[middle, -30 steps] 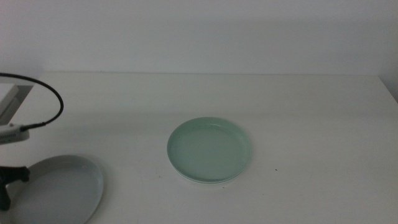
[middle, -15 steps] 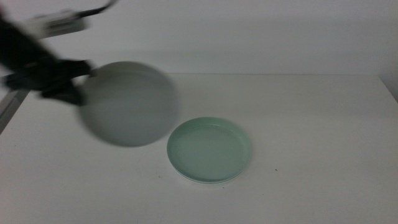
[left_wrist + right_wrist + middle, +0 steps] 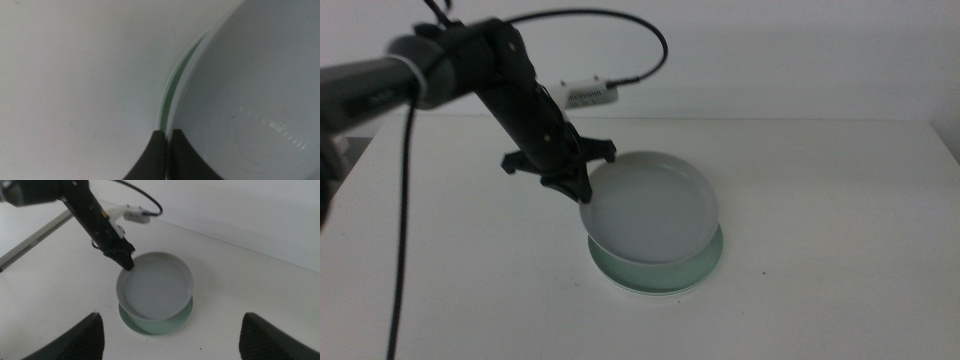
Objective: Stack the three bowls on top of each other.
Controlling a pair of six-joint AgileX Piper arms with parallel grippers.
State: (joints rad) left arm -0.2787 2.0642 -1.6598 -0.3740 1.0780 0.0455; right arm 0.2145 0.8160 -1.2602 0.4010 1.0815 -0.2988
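Observation:
The grey-blue bowl [image 3: 650,210] hangs tilted just above the pale mint green bowl [image 3: 708,262], which lies flat on the table's middle. My left gripper [image 3: 582,190] is shut on the grey-blue bowl's rim on its left side. The left wrist view shows the two jaws [image 3: 167,132] pinched on that rim, the grey-blue bowl [image 3: 250,100] beside them and a sliver of the green bowl [image 3: 172,85] under it. My right gripper [image 3: 171,315] waits high over the table, open and empty, looking down on the grey-blue bowl [image 3: 155,285], the green bowl [image 3: 177,322] and the left gripper [image 3: 129,264].
The white table [image 3: 820,200] ends at a pale wall behind. The left arm's black cable [image 3: 620,20] loops above it with a white connector [image 3: 590,95]. A pale rail [image 3: 35,240] runs along the table's left edge.
The left arm picked the grey-blue bowl up from the table's front left, swung it up and to the right, and now holds it low over the green bowl.

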